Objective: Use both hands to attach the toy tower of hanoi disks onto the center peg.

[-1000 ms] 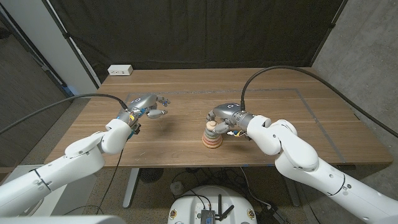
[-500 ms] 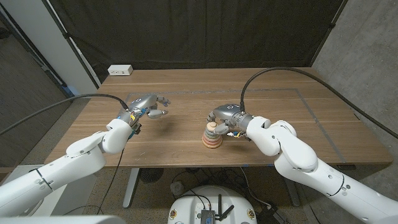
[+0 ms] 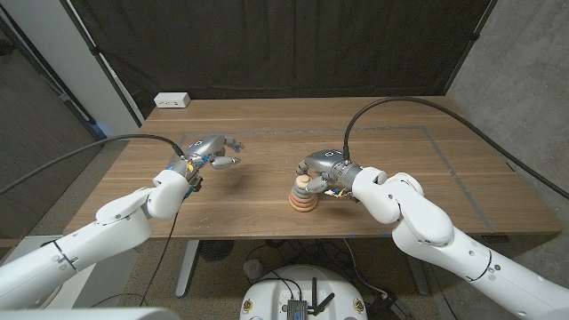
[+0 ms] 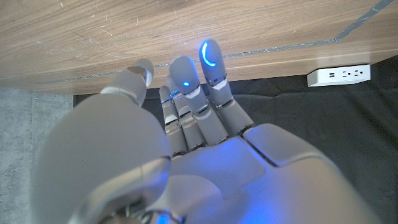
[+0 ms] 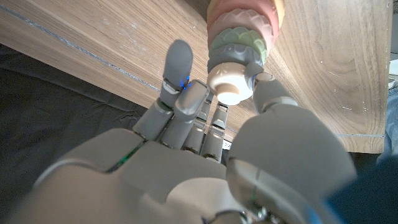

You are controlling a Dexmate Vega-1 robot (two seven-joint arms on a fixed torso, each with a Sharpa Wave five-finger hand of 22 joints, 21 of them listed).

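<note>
Right hand [image 3: 322, 166] pinching top disk [image 5: 230, 86] on stack [image 3: 303, 196]; I'd press straight down, seat squarely. Left hand [image 3: 213, 151] empty, fingers apart.

in the head view the top of the disk stack [image 3: 303, 196] shows beside the right hand, but the peg beneath cannot be made out. in the right wrist view the stack [image 5: 244, 37] is cut off by the picture's edge, its lower disks only partly seen. the left hand [image 4: 180, 155] hides its own palm.
</note>
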